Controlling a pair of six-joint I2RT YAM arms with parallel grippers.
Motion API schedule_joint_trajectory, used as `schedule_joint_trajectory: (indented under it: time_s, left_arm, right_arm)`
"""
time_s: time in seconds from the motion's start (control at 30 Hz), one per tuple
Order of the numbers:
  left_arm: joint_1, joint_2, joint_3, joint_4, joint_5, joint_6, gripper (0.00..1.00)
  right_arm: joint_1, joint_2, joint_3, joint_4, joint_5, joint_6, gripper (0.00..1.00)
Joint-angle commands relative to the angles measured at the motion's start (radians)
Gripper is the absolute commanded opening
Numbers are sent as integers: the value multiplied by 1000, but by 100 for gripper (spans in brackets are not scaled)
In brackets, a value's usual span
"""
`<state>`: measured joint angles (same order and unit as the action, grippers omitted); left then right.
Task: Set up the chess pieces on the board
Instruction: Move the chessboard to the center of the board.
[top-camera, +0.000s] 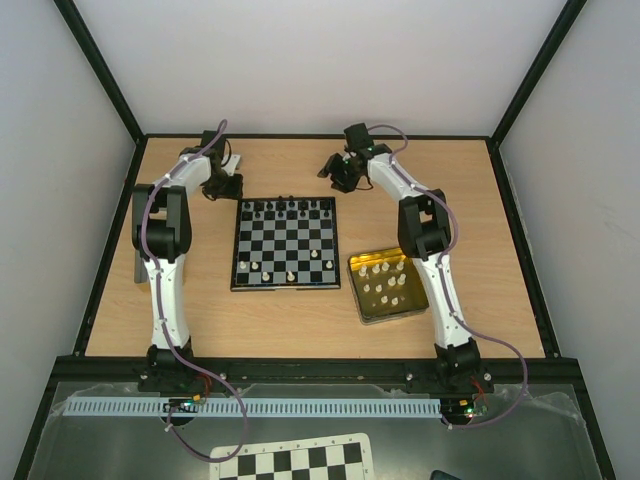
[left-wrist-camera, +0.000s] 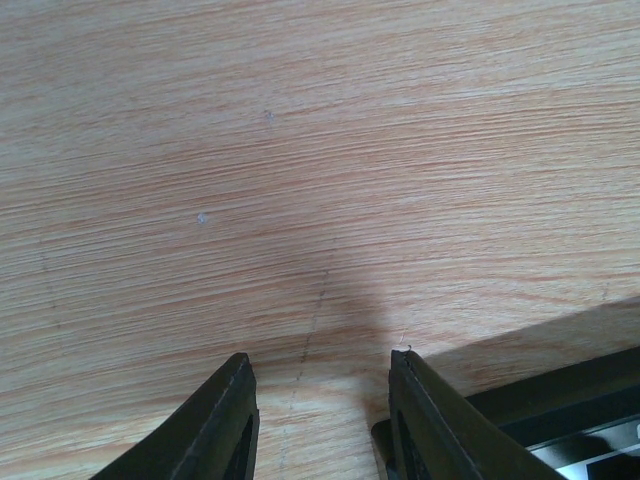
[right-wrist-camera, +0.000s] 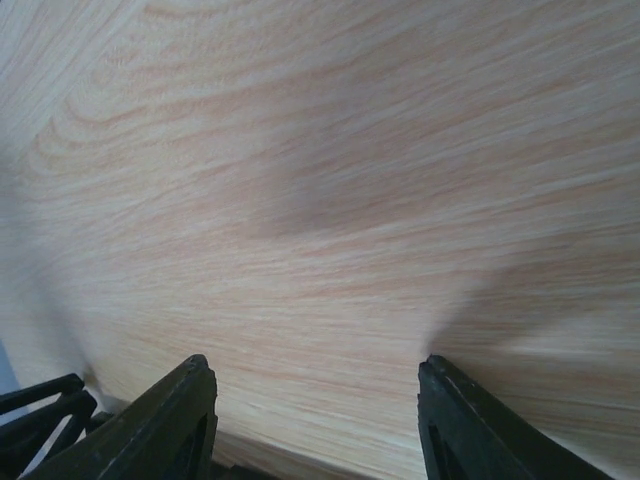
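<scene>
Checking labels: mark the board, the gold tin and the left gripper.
board (top-camera: 286, 243), top view, bare centre square
gold tin (top-camera: 356, 290), top view, left rim
left gripper (left-wrist-camera: 320, 356), left wrist view, midway between fingertips

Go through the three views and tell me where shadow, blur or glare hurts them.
Top external: even light, but the chess pieces on the board are too tiny to identify. Left wrist: crisp grain on the table, a soft shadow ahead of the left gripper. Right wrist: grain looks smeared, a broad dim shadow ahead of the right gripper.
</scene>
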<state>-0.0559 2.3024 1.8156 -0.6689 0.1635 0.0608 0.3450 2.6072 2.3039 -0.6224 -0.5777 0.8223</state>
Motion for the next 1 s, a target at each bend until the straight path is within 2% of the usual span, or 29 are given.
schedule_joint_trajectory:
  time_s: [0.0, 0.37, 0.77, 0.97]
  left_arm:
    - [5, 20, -15, -109, -14, 4, 37]
    - [4, -5, -73, -84, 4, -1, 38]
    - [-6, -81, -206, -44, 24, -1, 37]
    - [-14, -121, -280, -20, 22, 1, 38]
  right_arm:
    - [35, 30, -49, -30, -23, 0, 55]
    - [41, -119, -362, 35, 10, -37, 53]
    - [40, -196, -517, 94, -4, -48, 52]
    - [40, -263, -644, 137, -2, -49, 52]
